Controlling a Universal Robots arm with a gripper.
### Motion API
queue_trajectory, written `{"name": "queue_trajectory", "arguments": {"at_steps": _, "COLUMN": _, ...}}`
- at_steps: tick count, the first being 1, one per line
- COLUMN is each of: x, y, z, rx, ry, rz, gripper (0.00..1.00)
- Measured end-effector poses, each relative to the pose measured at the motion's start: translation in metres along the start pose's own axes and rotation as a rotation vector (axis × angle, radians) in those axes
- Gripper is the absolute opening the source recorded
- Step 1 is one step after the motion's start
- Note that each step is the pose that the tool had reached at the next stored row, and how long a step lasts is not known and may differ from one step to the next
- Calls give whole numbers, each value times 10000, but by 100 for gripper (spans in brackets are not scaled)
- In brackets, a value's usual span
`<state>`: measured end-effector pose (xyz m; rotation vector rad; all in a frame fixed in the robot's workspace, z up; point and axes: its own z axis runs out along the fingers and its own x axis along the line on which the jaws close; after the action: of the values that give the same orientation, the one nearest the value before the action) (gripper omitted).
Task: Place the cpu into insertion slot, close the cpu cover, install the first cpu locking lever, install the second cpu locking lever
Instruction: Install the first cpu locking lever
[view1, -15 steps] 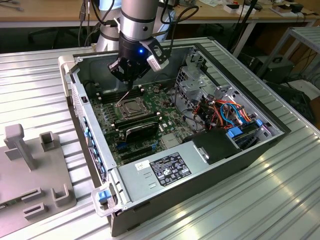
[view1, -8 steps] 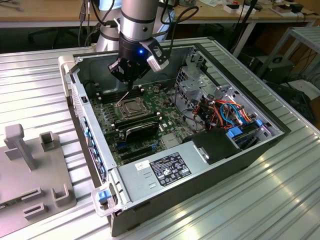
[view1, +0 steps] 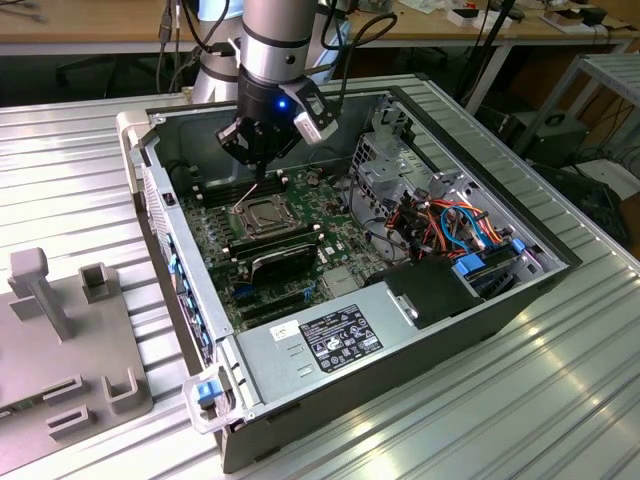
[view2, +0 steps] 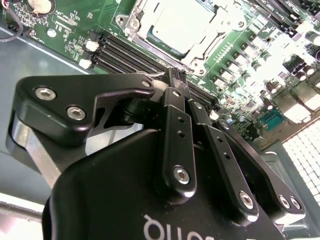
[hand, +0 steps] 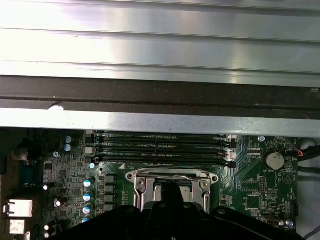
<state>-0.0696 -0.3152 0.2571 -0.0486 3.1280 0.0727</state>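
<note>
The cpu (view2: 181, 24), a square chip with a dull silver top, lies in the socket on the green motherboard (view1: 300, 262). The grey cpu cover (view2: 223, 31) lies flat around it, and the chip shows through its window. My gripper (view2: 176, 76) hangs just above the socket's edge by the memory slots, with its black fingers (view2: 172, 125) pressed together and nothing visible between them. In the exterior view the gripper (view1: 258, 178) points down at the socket (view1: 266, 216). A thin locking lever (view1: 244, 196) rises at a slant from the socket's side towards the fingertips.
The motherboard sits inside an open computer case (view1: 330, 350) on a ribbed metal table (view1: 560, 400). Black memory slots (hand: 160, 145) run beside the socket. A drive cage and bundled cables (view1: 450, 225) fill the exterior view's right side. A grey fixture (view1: 60, 340) stands at its left.
</note>
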Motion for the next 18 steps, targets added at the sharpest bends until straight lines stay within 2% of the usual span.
{"name": "queue_trajectory", "arguments": {"at_steps": 6, "x": -20, "y": 61, "z": 67, "rx": 1, "ry": 1, "rz": 1, "gripper": 11}}
{"name": "queue_trajectory", "arguments": {"at_steps": 8, "x": -24, "y": 81, "z": 112, "rx": 2, "ry": 1, "rz": 1, "gripper": 11}}
{"name": "queue_trajectory", "arguments": {"at_steps": 11, "x": -26, "y": 113, "z": 131, "rx": 1, "ry": 0, "rz": 1, "gripper": 11}}
{"name": "queue_trajectory", "arguments": {"at_steps": 16, "x": -67, "y": 114, "z": 170, "rx": 3, "ry": 1, "rz": 1, "gripper": 11}}
{"name": "queue_trajectory", "arguments": {"at_steps": 18, "x": -93, "y": 113, "z": 211, "rx": 1, "ry": 0, "rz": 1, "gripper": 11}}
